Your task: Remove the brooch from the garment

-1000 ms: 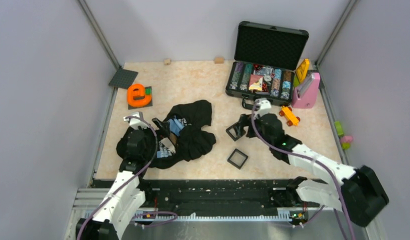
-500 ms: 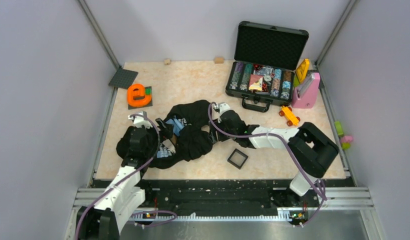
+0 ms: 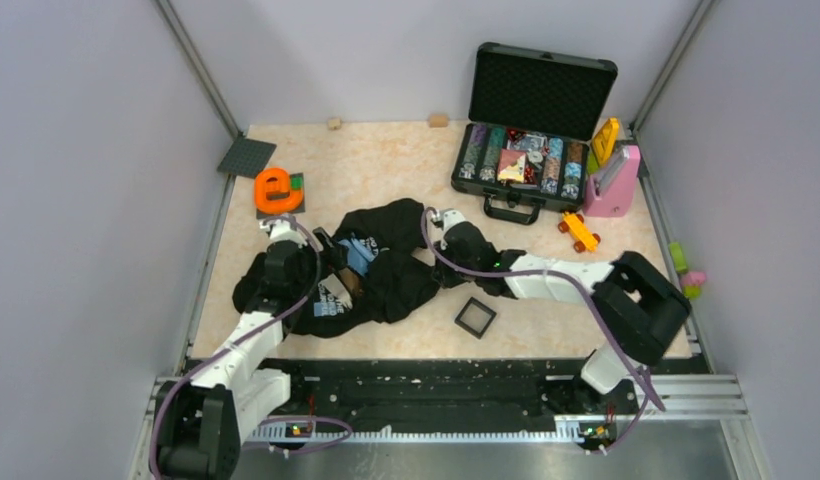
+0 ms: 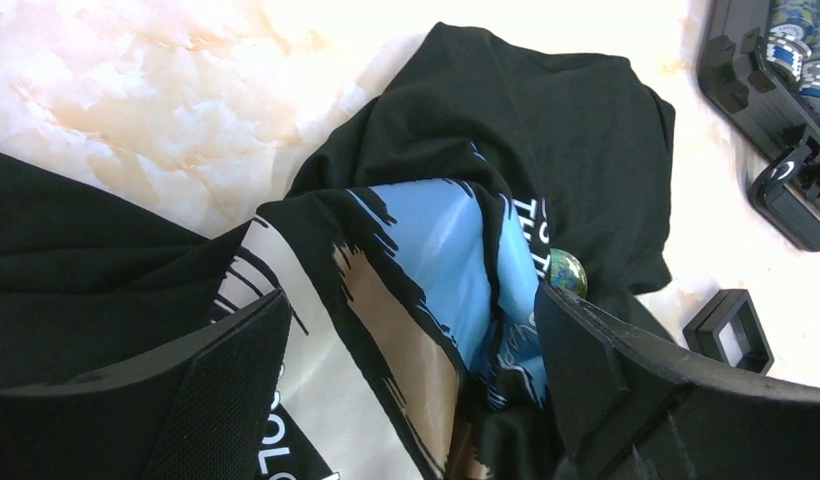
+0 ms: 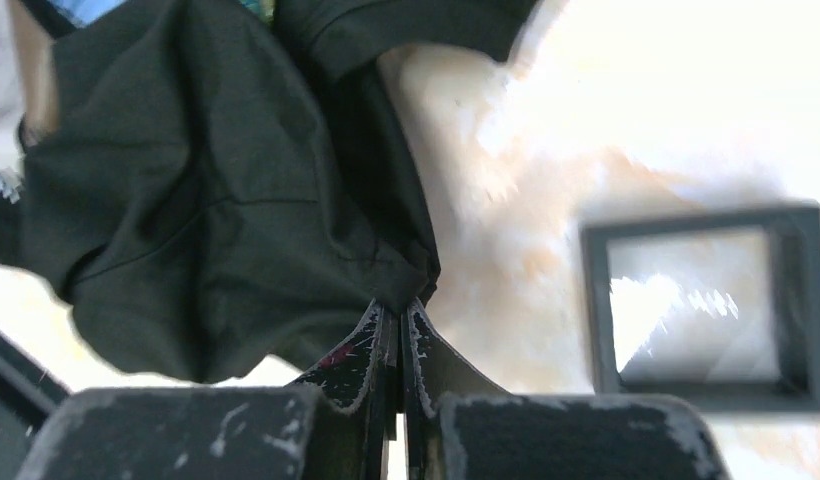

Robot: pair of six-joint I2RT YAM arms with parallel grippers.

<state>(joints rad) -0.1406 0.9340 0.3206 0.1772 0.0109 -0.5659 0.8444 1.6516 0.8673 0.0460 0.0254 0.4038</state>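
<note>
The garment [image 3: 386, 285] lies crumpled left of the table's middle, black with a blue and white print. My left gripper [image 3: 324, 252] hangs open over that print [image 4: 426, 250], one finger [image 4: 226, 375] on each side of it. The brooch [image 4: 567, 271], a small teal-green disc, peeks out of a fold just past the right finger [image 4: 606, 370]. My right gripper [image 5: 398, 312] is shut on a corner of the garment [image 5: 206, 180] at its right edge, with the cloth bunched at the fingertips. In the top view the brooch is too small to make out.
One square black frame [image 3: 475, 317] lies near the right gripper, also showing in the right wrist view [image 5: 706, 300]. An open chip case [image 3: 531, 150] stands at the back right, next to a pink object [image 3: 614, 182] and an orange toy car [image 3: 579, 232]. An orange piece [image 3: 276, 190] sits back left.
The right arm swung left from the black frames to the garment's right edge and its gripper closed on the cloth. The left gripper edged farther over the print, still open.
</note>
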